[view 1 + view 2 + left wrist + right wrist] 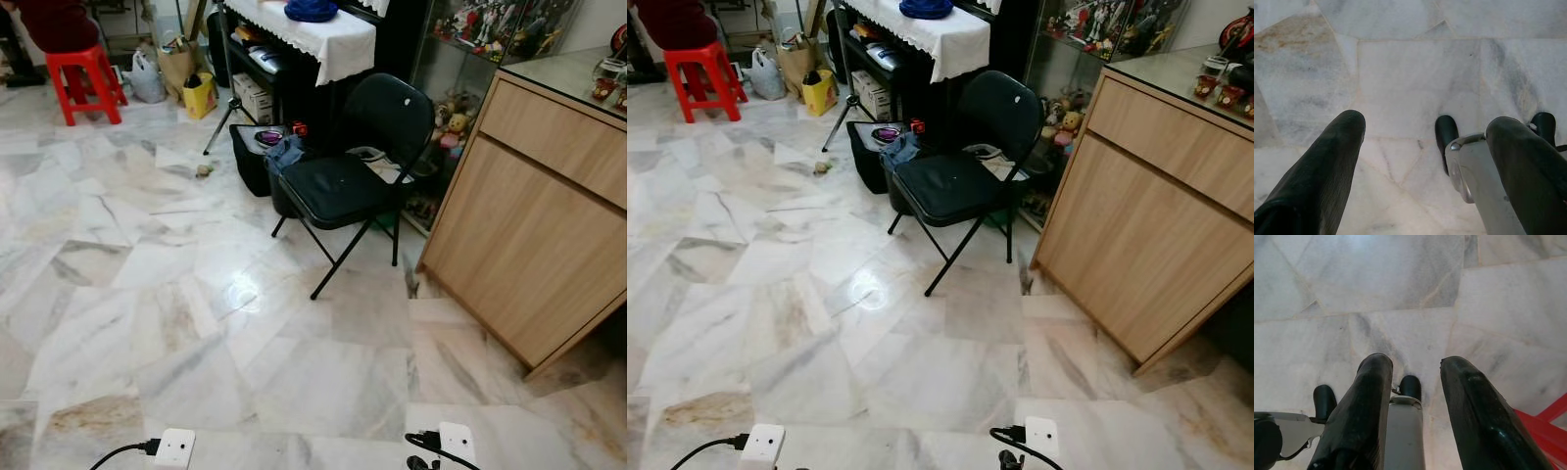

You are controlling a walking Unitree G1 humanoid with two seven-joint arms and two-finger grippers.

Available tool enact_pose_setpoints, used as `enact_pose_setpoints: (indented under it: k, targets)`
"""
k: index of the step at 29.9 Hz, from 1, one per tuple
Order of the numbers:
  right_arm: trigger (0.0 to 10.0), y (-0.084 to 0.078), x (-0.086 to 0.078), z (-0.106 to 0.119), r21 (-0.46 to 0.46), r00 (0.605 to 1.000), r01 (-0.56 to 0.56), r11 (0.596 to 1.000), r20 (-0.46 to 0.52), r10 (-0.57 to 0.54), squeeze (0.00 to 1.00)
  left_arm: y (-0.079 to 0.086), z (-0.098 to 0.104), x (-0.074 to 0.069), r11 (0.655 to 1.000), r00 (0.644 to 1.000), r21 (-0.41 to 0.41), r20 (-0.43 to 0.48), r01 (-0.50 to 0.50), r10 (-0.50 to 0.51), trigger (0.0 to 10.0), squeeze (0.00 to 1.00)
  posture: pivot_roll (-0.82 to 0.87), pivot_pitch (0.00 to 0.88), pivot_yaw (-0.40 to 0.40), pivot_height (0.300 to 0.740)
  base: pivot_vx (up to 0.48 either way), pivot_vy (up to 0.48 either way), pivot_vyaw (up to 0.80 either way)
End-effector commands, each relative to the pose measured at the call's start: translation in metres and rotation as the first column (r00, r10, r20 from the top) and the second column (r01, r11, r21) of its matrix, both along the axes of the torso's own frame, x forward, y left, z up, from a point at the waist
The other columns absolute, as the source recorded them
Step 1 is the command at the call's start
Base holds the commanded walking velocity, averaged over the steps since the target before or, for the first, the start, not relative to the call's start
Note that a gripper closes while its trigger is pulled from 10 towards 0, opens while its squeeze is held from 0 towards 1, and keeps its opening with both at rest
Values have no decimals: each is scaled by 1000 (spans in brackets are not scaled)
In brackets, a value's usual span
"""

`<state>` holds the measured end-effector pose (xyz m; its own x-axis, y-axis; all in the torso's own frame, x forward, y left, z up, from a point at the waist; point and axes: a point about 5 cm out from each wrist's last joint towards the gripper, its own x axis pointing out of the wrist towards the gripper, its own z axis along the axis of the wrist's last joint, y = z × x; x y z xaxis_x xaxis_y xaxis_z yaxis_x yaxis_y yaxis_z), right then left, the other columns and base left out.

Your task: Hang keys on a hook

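Neither keys nor hook can be made out. Both arms are moving: the left end effector [1420, 161] and right end effector [1415, 401] point at the marble floor [196, 323], fingers spread and empty; the wooden counter [529, 235] stands ahead-right, nearer the right arm.

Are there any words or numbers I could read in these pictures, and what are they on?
None can be read.
Yellow bag: any print is too small and blurred.
Boxes under the dark table: markings too blurred.
White sticker on the black folding chair: blank or too small to tell.
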<state>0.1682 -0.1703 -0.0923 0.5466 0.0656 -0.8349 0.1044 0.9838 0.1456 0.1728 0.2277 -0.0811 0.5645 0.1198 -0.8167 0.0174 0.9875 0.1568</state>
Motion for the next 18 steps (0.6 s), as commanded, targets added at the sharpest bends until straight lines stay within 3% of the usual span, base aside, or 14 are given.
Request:
enact_pose_setpoints:
  k: [1, 6, 18]
  targets:
    - [10000, -3, 0, 0, -6, 1000, 8, 1000, -4, -8, 0, 1, 0, 0, 1000, 1000, 20, -9, 14, -14, 10000, 0, 53, 0, -41, 740, 0, 0, 0]
    - [10000, -7, -4, -1, -24, 1000, 28, 999, -13, -29, 0, -1, 2, 5, 1000, 1000, 12, 7, 8, -8, 10000, 0, 52, 0, -40, 740, 0, 0, 0]
    - [10000, -13, -8, -2, -87, 999, 40, 995, -24, -42, 0, -7, 1, 6, 1000, 1000, -2, 4, 26, -26, 10000, 0, 44, 0, -40, 740, 0, 0, -726]
